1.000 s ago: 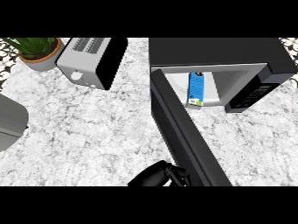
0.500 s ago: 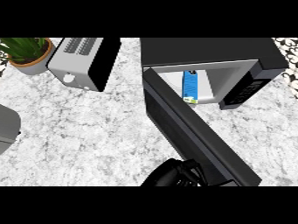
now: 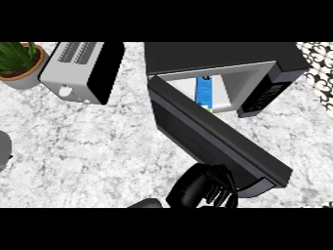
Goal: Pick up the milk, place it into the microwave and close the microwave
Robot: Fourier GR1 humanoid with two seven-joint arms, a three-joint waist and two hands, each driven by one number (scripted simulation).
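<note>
The left robot hand [image 3: 196, 188], black, shows low in the head view against the outer face of the microwave's door [image 3: 212, 136], near that door's free end. Whether the hand is open or closed cannot be told from this angle, and it carries nothing that can be seen.

The door stands partly open, running at a slant from its hinge, up and left of the hand, to its far corner just right of the hand. Beyond the door, up from the hand, sits the black microwave [image 3: 219, 56], its pale cavity showing through the gap.

The milk [image 3: 205, 92], a blue and white carton, lies flat inside that cavity, well apart from the hand and with the door between them. The microwave's dark control panel [image 3: 264, 95] lies up and to the right of the hand.

A silver toaster [image 3: 79, 71] with a black side stands up and to the left of the hand on the marbled white desk [image 3: 90, 146]. A potted plant [image 3: 14, 61] sits farther left still, just beside the toaster.
</note>
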